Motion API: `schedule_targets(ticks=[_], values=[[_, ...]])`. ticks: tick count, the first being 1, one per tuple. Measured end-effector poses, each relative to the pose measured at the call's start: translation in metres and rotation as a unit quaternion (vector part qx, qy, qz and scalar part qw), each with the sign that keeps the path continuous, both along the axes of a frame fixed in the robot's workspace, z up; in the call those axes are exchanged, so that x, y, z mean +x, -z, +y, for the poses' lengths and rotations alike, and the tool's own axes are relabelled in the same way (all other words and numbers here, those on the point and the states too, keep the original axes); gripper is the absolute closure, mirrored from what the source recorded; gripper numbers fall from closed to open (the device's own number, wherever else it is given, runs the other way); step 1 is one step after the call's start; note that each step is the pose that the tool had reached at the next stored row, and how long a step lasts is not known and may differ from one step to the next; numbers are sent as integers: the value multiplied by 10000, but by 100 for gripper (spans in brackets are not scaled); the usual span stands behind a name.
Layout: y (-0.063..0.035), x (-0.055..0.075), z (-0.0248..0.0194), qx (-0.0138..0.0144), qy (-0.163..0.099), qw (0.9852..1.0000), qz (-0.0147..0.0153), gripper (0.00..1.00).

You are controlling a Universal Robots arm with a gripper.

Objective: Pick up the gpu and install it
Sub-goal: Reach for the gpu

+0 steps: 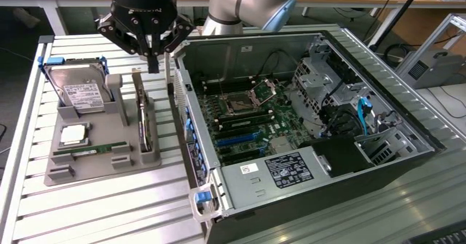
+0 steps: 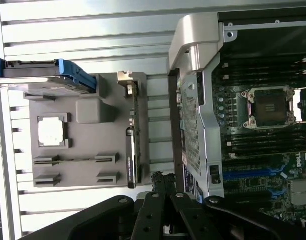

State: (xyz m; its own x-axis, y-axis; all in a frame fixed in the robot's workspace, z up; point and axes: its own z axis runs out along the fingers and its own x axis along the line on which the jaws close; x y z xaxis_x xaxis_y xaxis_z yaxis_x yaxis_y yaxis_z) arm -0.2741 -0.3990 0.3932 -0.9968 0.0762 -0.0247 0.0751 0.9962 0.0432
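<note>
Pincer (image 1: 153, 64) pressed together, empty, hovers high, just to the right of gpu (image 1: 145, 121). Gpu stands on edge in holder (image 1: 91, 170), on the exterior view's left of open case (image 1: 248, 50). Step, as I judge it: approach for pick. Grasp calls for spreading, then straddling the card's top edge.

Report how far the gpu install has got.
Done: nothing yet; the gpu stands on edge in its holder. In hand: nothing; the shut tool hangs over the holder near the gpu. Left: pickup and install; the blue slots in the case are bare.
</note>
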Motion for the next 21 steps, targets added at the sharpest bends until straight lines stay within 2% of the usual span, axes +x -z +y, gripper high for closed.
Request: schedule_targets(ticks=[21], values=[[0,-118,-1,0,0,10000,0,89]])
